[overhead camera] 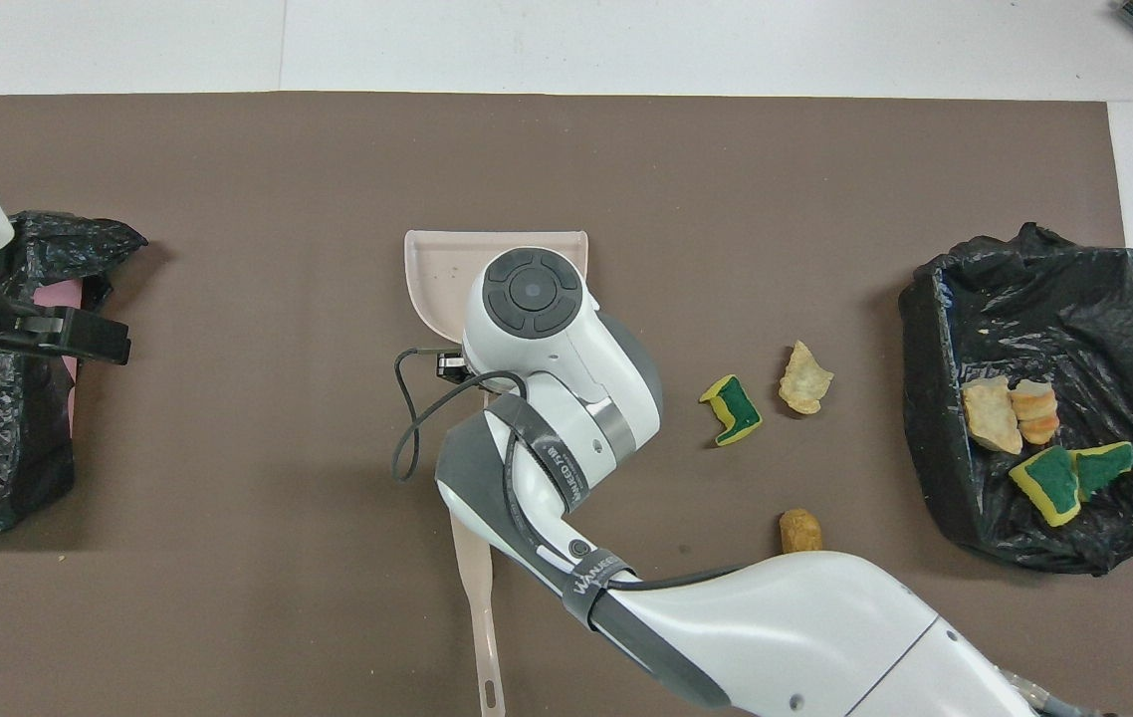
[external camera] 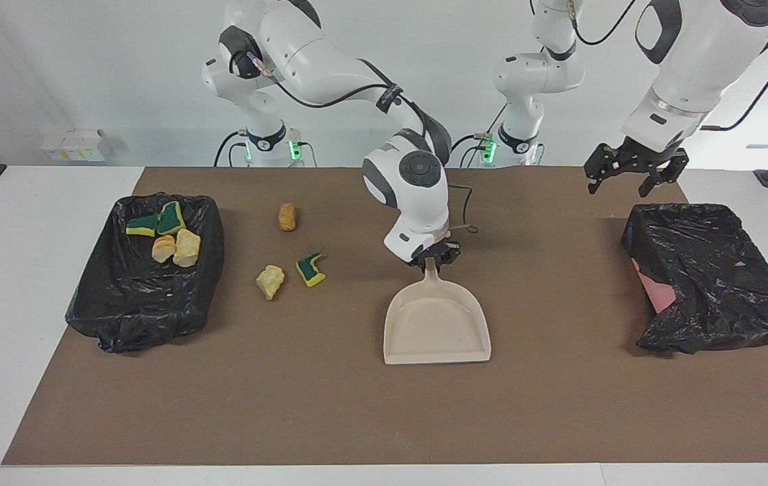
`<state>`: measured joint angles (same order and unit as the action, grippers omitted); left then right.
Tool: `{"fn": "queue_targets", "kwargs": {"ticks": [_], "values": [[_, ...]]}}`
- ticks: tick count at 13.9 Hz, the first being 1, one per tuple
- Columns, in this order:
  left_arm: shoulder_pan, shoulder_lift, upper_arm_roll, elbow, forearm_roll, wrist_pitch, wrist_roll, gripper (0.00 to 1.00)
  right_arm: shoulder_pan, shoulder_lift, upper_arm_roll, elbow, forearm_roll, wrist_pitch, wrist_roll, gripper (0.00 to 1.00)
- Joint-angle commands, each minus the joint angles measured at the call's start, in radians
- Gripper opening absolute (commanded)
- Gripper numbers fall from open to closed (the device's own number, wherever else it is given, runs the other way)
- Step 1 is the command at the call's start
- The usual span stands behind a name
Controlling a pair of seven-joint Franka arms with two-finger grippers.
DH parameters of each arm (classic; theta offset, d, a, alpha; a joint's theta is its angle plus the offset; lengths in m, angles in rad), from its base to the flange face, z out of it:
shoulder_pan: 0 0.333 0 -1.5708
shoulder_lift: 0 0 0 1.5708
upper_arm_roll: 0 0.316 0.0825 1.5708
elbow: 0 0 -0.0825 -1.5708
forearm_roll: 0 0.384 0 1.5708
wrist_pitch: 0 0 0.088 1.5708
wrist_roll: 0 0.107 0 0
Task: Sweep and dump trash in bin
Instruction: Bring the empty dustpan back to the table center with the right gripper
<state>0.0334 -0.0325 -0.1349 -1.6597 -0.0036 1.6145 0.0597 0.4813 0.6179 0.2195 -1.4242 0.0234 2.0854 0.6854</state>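
Three pieces of trash lie loose on the brown mat [external camera: 559, 405]: a green-and-yellow scrap [external camera: 310, 269], a cream scrap [external camera: 270, 281] just beside it, and an orange-brown scrap [external camera: 287, 217] nearer the robots. All three sit toward the right arm's end of the bench [external camera: 33, 202] from the right gripper [external camera: 430, 259], whose fingers are clamped on the handle of the beige dustpan [external camera: 436, 329]. The pan rests flat on the mat, its open mouth pointing away from the robots, apart from the loose scraps. Four more scraps [external camera: 167, 233], two green-and-yellow and two cream to orange, lie in the black-lined bin [external camera: 144, 307] at the right arm's end, well apart from those fingers. In the overhead view the pan's long pale handle [overhead camera: 480, 607] runs under the right arm, toward the robots. The left gripper [external camera: 632, 177] waits in the air with its fingers spread apart, holding nothing, by the inner edge of a second black-lined bin [external camera: 708, 277] at the left arm's end.
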Motion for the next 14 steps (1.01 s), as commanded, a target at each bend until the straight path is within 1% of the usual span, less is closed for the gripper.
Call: {"fn": "queue_targets", "kwargs": {"ticks": [1,2,3,4,5,7,9,10,13,14], "values": [[-0.006,0.016,0.003,-0.011,-0.028,0.033,-0.004,1.00,0.005,-0.016,0.001,0.022,0.030,-0.021,0.025,0.40],[-0.006,0.028,0.001,-0.009,-0.033,0.042,-0.006,1.00,0.003,-0.024,0.001,0.019,0.026,-0.021,0.026,0.45],[-0.006,0.029,0.000,-0.009,-0.035,0.051,-0.008,1.00,0.006,-0.038,0.001,0.014,0.026,-0.021,0.026,0.47],[-0.010,0.039,-0.002,-0.011,-0.035,0.061,-0.012,1.00,0.010,-0.047,0.001,0.010,0.026,-0.028,0.034,0.51],[-0.032,0.048,-0.002,-0.012,-0.035,0.070,-0.020,1.00,0.014,-0.061,0.001,0.008,0.024,-0.057,0.051,0.55],[-0.044,0.062,-0.002,-0.015,-0.035,0.114,-0.027,1.00,0.036,-0.102,0.003,-0.011,0.026,-0.114,0.060,0.57],[-0.053,0.078,-0.002,-0.017,-0.035,0.140,-0.027,1.00,0.055,-0.179,0.003,-0.108,0.026,-0.123,0.063,0.58],[-0.081,0.098,0.000,-0.012,-0.035,0.151,-0.035,1.00,0.069,-0.222,0.006,-0.164,0.027,-0.123,0.066,0.59],[-0.133,0.149,0.000,-0.012,-0.033,0.206,-0.127,1.00,0.140,-0.312,0.006,-0.292,0.029,-0.123,0.106,0.62],[-0.153,0.166,0.000,-0.014,-0.033,0.229,-0.156,1.00,0.155,-0.348,0.007,-0.350,0.030,-0.113,0.118,0.64]]}}
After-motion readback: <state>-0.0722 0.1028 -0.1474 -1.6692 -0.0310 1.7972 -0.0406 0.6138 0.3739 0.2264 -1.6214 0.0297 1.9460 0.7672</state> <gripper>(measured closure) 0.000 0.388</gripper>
